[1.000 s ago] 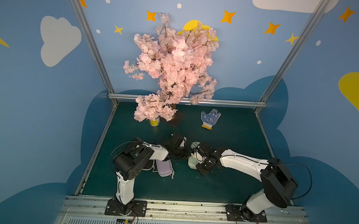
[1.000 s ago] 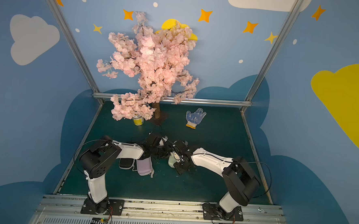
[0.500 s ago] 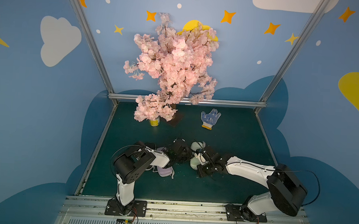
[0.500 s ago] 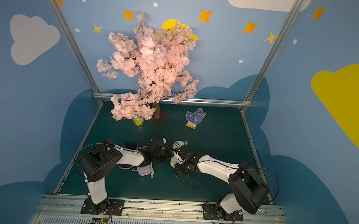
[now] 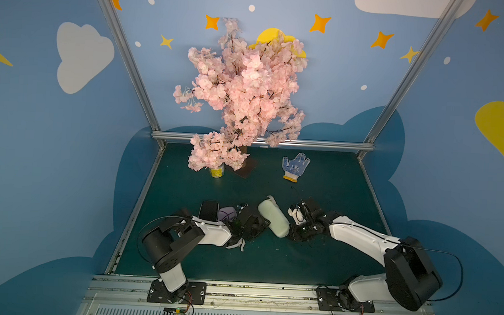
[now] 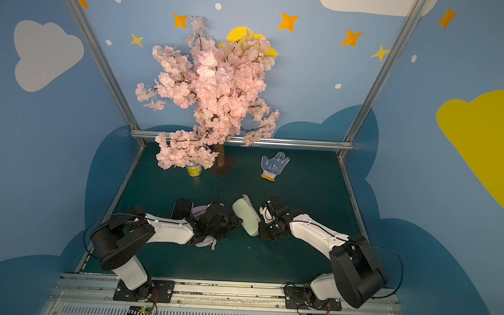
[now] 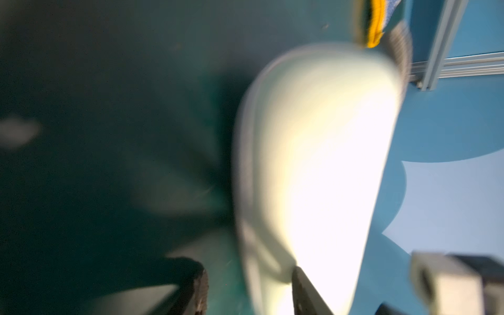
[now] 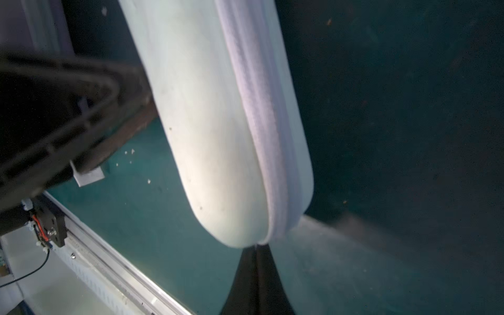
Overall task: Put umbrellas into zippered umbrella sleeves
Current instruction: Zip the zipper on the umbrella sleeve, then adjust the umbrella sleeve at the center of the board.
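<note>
a: where's the off-white sleeve?
b: flat on the green mat, in the gap between the two grippers. the shell looks shut, with the zip running along one edge. can't tell if an umbrella is inside.
a: and the fingers?
b: right gripper: pressed together, tips touching the sleeve's rounded end where the zip seam comes round. they may have the pull tab, but it's hidden, so i can't say. left gripper: spread, one finger clear of the sleeve's side, the other across the shell, nothing clamped. that view is blurred.
a: which way does it point?
b: the long axis runs away from the right fingertips, far end toward the dotted glove. in both top views it slants across the mat, left fingers partway along from the near end.
a: the step?
b: zip work at that end, i'd guess. brace the shell by closing the left fingers across its short width, then draw the right fingers low along the seam, parallel to the long axis. pull upward and the light shell may swivel or lift.
a: neighbours?
b: black sleeve and lavender sleeve, behind the left fingers, well apart from the right ones.
</note>
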{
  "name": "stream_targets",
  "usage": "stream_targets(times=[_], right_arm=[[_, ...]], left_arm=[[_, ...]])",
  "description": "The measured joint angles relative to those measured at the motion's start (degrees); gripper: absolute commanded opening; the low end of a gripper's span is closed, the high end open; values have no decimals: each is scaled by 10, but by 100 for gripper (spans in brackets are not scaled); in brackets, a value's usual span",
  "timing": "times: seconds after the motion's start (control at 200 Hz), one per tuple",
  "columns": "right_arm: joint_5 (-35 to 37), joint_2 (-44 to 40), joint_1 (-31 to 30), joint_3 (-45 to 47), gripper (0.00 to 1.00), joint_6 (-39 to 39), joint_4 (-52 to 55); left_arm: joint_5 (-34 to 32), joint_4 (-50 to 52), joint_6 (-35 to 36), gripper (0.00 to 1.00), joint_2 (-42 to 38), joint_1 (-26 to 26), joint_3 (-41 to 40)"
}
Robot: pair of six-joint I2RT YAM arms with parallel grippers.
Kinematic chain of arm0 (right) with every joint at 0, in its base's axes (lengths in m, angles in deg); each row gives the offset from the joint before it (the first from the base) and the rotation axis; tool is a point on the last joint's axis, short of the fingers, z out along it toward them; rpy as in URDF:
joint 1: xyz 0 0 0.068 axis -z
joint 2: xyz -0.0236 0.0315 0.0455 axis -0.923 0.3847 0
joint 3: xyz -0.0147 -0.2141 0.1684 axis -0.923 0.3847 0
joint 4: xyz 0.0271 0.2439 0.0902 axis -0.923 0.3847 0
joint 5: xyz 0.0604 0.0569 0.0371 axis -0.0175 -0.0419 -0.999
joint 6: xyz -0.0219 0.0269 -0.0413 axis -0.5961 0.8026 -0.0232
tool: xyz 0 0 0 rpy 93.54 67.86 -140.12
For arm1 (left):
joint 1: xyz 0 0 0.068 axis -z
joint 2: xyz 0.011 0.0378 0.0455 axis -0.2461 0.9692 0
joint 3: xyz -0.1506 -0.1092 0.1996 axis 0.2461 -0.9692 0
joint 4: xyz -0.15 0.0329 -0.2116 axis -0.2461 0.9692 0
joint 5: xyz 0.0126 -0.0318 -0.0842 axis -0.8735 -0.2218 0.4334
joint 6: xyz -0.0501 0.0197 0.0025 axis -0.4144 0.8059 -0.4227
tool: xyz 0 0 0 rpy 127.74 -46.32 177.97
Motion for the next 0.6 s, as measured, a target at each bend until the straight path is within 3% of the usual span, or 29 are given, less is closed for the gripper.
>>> stream_targets(times=[0.135, 0.28, 0.471, 0.601], right_arm=[[31, 18, 9, -38, 0, -35, 8], [73, 51, 18, -89, 0, -79, 36], [91, 94, 49, -123, 0, -117, 41], [82, 116, 69, -125, 0, -126, 37]], left_arm=[[-13, 136, 59, 59, -69, -5, 18], [-8, 226, 173, 65, -92, -42, 102], [81, 270, 315, 85, 14, -134, 255], [129, 272, 365, 88, 97, -182, 306]])
